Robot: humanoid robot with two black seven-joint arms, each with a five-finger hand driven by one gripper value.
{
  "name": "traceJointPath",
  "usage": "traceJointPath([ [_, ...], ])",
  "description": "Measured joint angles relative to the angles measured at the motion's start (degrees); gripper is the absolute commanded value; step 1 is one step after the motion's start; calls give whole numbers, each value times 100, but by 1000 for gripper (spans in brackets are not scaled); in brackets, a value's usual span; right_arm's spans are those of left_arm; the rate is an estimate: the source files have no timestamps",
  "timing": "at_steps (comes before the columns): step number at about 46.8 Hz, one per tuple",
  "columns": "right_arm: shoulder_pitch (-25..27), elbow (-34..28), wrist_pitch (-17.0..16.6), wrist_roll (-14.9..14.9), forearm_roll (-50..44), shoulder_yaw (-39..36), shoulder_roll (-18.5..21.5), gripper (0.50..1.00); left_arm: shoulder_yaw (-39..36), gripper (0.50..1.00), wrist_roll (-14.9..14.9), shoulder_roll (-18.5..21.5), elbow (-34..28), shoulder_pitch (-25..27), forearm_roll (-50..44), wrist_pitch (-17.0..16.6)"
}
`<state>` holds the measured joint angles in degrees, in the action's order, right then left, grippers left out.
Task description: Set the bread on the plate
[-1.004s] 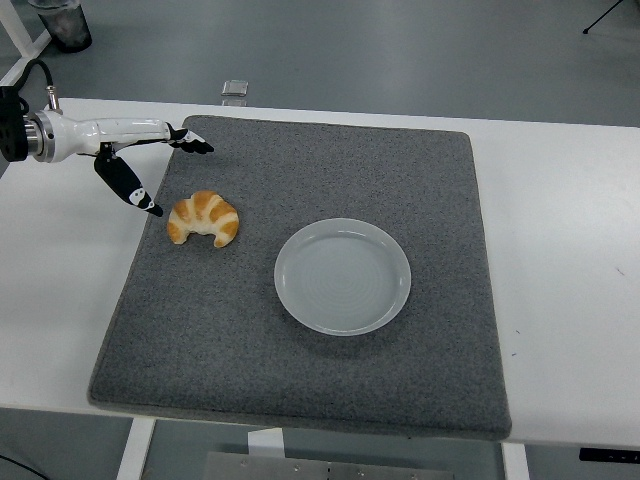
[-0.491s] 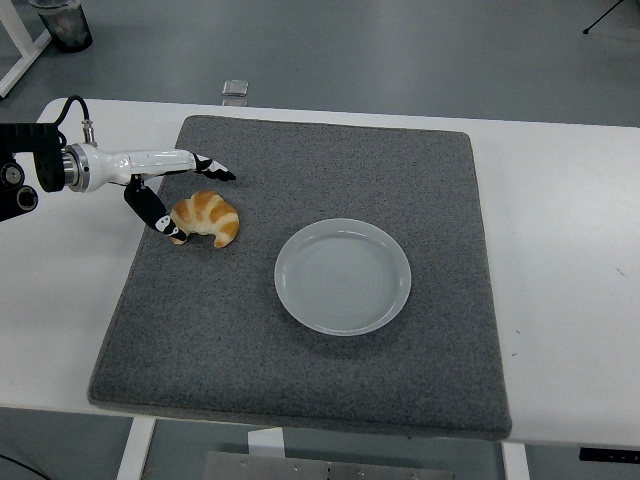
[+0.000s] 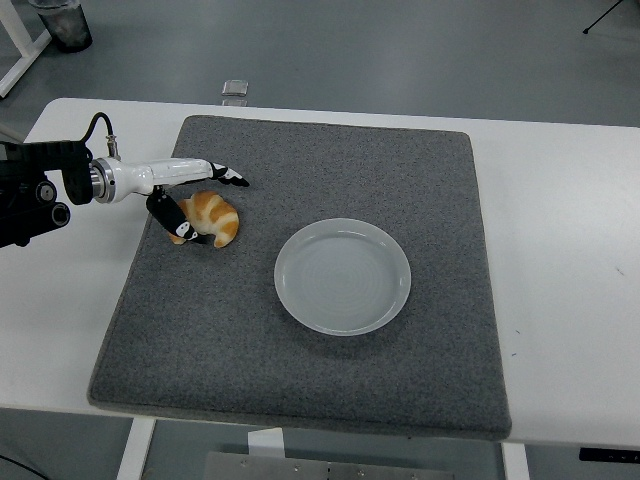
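Head view, left hand (image 3: 196,200) around bread (image 3: 210,218) (unlifted), plate (image 3: 343,276) nearby

A mat (image 3: 300,340) lies on the table (image 3: 570,250); on it, bread (image 3: 212,217) sits left of a plate (image 3: 343,276), well apart.

One high head view overlooks the table (image 3: 560,200).

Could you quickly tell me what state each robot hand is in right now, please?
Left robot hand: open, fingers spread around the croissant, not yet closed on it.
Right robot hand: not in view.
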<state>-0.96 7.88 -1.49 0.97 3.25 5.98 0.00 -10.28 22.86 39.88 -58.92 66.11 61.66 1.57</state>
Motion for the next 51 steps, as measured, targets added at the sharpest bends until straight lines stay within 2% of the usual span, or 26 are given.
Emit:
traceJointPath([
  [8, -1, 1, 0, -1, 0, 0, 0, 952, -2, 930, -1, -49, 5, -67, 173, -68],
  [18, 0, -1, 0, 0, 0, 0, 0, 952, -2, 791, -1, -51, 4, -114, 370, -214],
  [23, 0, -3, 0, -1, 0, 0, 0, 952, -2, 771, 0, -51, 4, -113, 593, -285],
  [25, 0, -4, 0, 0, 0, 0, 0, 952, -2, 725, 0, -51, 4, -111, 674, -333],
  [31, 0, -1, 0, 0, 0, 0, 0, 952, -2, 500, -4, -51, 4, -108, 747, -407],
  [40, 0, 0, 0, 0, 0, 0, 0, 952, 3, 500, -182, -54, 162, -76, 751, -523],
  [51, 0, -1, 0, -1, 0, 0, 0, 952, 65, 500, -198, -72, 231, 13, 722, -695],
])
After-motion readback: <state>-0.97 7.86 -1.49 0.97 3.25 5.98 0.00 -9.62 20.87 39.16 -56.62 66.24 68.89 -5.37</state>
